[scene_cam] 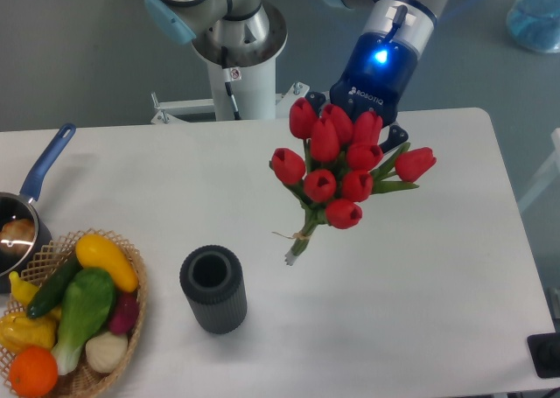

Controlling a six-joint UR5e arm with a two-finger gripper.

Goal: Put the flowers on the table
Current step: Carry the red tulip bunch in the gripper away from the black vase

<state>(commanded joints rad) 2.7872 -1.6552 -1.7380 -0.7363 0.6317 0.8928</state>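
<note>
One gripper above table, behind flowers.

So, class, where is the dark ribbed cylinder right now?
In the camera view the dark ribbed cylinder stands upright on the white table, front and left of centre, between the wicker basket of vegetables and the red tulip bouquet.

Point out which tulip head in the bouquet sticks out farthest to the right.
It is the lone red tulip head at the right edge of the flowers, angled outward on its own beside green leaves, while the other heads cluster together below the gripper.
</note>
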